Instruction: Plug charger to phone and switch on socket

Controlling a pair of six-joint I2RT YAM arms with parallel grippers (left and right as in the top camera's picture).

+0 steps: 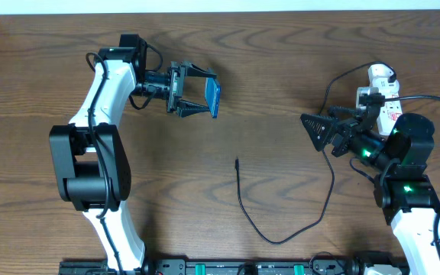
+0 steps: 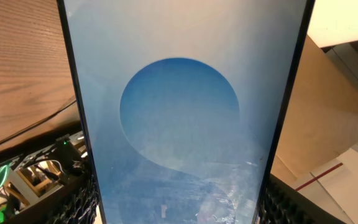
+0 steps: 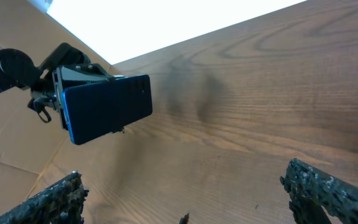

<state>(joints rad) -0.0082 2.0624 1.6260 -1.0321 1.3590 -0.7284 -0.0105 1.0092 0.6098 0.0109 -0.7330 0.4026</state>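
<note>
One end stretch of the charger (image 1: 239, 191) lies on the table (image 1: 281, 61). Its long axis runs from the robot's side toward the far edge, and the plug tip (image 1: 237, 161) points to the far edge. Beyond the tip and a little to its left, the phone (image 1: 213, 98) is held clear of the table. It is clamped across its narrow width by the closed fingers of the left gripper (image 1: 205, 96), and its port end cannot be made out. To the right of the tip, and well apart from it, the right gripper (image 1: 310, 134) is held above the table, spread wide and empty, its fingers aimed leftward. Farther right of the tip, the socket (image 1: 383, 93) is partly hidden by that arm. The pickup is judged to fall to the free right arm, which must be brought leftward and down, with its fingers set across the cable.
</note>
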